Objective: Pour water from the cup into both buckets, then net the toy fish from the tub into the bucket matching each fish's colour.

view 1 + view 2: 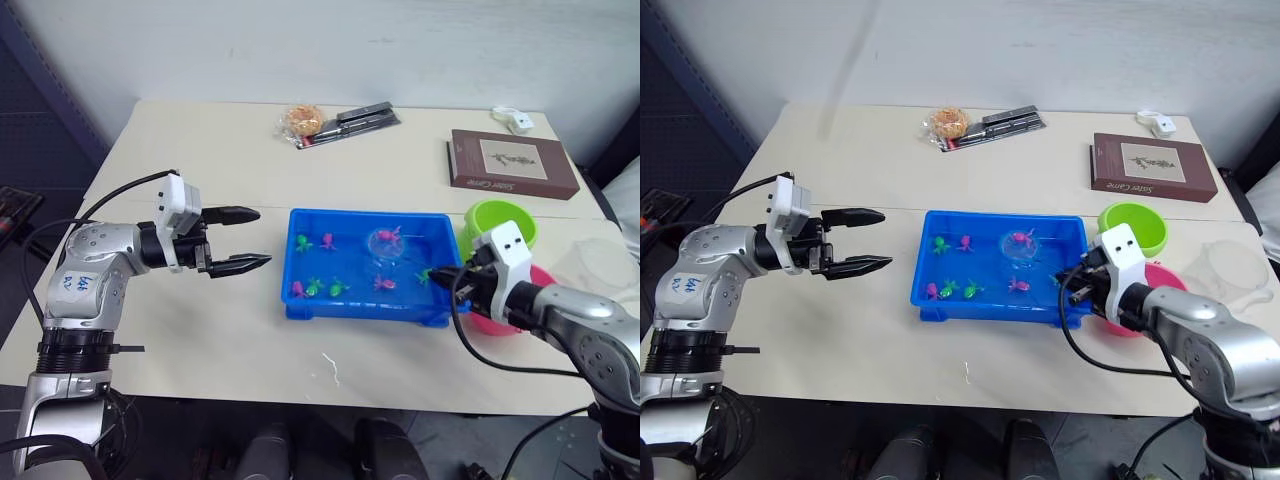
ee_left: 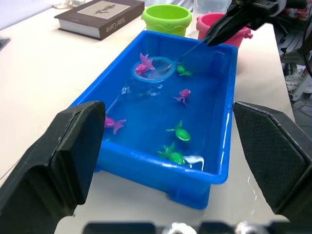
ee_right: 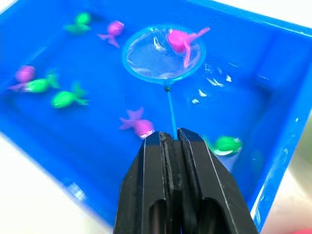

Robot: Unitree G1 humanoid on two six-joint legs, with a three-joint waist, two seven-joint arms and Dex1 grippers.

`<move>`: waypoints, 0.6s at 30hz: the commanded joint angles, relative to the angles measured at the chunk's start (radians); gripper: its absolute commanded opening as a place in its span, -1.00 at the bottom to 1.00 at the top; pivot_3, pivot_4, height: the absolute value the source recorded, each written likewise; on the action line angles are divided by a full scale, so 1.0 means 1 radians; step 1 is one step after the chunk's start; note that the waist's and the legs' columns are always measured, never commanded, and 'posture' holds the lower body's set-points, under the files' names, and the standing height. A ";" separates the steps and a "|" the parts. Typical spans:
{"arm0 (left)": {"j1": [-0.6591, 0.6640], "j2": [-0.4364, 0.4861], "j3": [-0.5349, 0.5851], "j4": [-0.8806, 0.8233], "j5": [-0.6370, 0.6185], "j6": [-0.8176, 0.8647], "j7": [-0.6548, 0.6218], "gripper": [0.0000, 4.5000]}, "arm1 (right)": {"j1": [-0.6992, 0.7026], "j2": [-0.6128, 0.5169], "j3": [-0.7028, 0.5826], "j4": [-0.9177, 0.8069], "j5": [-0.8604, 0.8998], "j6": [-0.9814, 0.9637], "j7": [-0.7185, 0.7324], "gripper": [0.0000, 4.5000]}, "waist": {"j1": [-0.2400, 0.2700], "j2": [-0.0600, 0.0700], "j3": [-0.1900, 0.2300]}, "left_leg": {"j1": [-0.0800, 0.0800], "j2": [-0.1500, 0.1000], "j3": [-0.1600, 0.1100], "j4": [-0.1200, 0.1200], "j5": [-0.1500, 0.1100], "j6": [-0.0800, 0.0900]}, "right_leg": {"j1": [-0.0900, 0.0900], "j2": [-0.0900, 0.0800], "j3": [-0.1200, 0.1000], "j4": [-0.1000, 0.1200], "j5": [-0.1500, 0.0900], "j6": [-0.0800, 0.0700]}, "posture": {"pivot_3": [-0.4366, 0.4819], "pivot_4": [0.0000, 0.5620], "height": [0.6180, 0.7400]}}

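Observation:
The blue tub (image 1: 362, 214) holds water and several pink and green toy fish (image 2: 179, 132). My right gripper (image 3: 170, 137) is shut on the thin handle of a small round net (image 3: 163, 56), at the tub's right end. The net's ring sits over the water with one pink fish (image 3: 179, 40) lying in it. Just right of the tub are the lime green bucket (image 1: 500, 222) and the pink bucket (image 1: 490, 322), which is partly hidden by my right arm. The clear cup (image 1: 1236, 266) stands further right. My left gripper (image 1: 262, 238) is open and empty, left of the tub.
A brown book (image 1: 512, 163) lies at the back right, with a small white object (image 1: 515, 120) behind it. A snack packet (image 1: 303, 122) and black items in a wrapper (image 1: 362, 119) lie at the back middle. The table's front edge runs close below the tub.

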State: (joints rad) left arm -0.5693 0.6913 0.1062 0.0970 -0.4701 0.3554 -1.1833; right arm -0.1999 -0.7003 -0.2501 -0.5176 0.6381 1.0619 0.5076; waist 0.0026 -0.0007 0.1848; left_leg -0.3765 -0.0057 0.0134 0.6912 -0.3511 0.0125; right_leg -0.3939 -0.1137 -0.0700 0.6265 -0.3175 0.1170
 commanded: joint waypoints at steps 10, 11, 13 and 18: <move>0.008 -0.037 0.082 0.016 -0.029 -0.064 0.069 0.98 | 0.342 -0.038 -0.264 -0.153 -0.026 -0.360 0.203 -1.00 | 0.004 0.000 0.000 | 0.001 0.000 0.000 0.000 0.000 0.000 | 0.001 0.000 0.000 0.000 0.000 0.000 | -0.05 -0.47 0.97; 0.017 -0.039 0.083 0.002 -0.031 -0.060 0.072 0.98 | 0.366 -0.036 -0.283 -0.152 -0.029 -0.383 0.213 -1.00 | 0.005 0.000 0.000 | 0.001 0.000 0.000 0.000 0.000 0.000 | 0.001 0.000 0.001 0.000 0.000 0.000 | -0.05 -0.47 0.97; 0.034 -0.042 0.081 -0.029 -0.037 -0.049 0.080 0.98 | 0.406 -0.032 -0.311 -0.151 -0.044 -0.429 0.223 -1.00 | 0.009 0.000 0.000 | 0.002 0.000 0.001 0.000 0.000 0.000 | 0.002 0.000 0.001 0.000 0.000 0.001 | -0.05 -0.47 0.97; 0.079 -0.061 0.077 -0.104 -0.054 -0.030 0.105 0.98 | 0.464 -0.027 -0.371 -0.150 -0.053 -0.499 0.236 -1.00 | 0.013 0.000 0.000 | 0.002 0.000 0.001 0.000 0.000 0.000 | 0.002 0.000 0.002 0.000 0.000 0.001 | -0.05 -0.47 0.97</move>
State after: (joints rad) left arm -0.5021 0.6376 0.1703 0.0450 -0.4933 0.3265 -1.0882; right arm 0.2521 -0.7323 -0.5672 -0.6380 0.5786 0.5948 0.7372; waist 0.0157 -0.0007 0.1848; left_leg -0.3739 -0.0057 0.0144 0.6912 -0.3512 0.0125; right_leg -0.3918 -0.1135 -0.0678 0.6263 -0.3172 0.1177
